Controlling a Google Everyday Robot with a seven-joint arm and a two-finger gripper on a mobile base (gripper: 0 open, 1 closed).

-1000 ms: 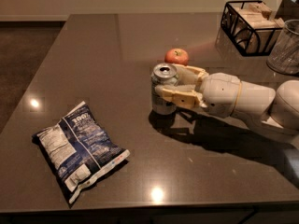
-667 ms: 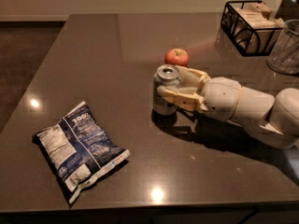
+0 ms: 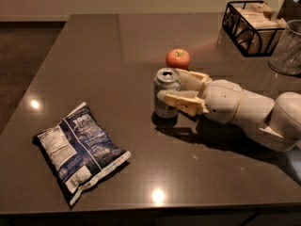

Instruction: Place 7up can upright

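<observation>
The 7up can [image 3: 165, 108] is a small silver can with a shiny top. It stands upright on the dark table [image 3: 117, 46], just in front of the red apple [image 3: 178, 58]. My gripper [image 3: 170, 85] reaches in from the right and its cream fingers [image 3: 181, 101] lie on both sides of the can, one in front and one behind. The fingers are open around the can. The can's base rests on the table top.
A blue and white chip bag [image 3: 77, 150] lies flat at the front left. A black wire basket [image 3: 251, 26] with napkins and a clear ribbed glass [image 3: 288, 48] stand at the back right. The table's front edge runs along the bottom.
The can stays upright in the same spot with the fingers around it. The arm has shifted only slightly.
</observation>
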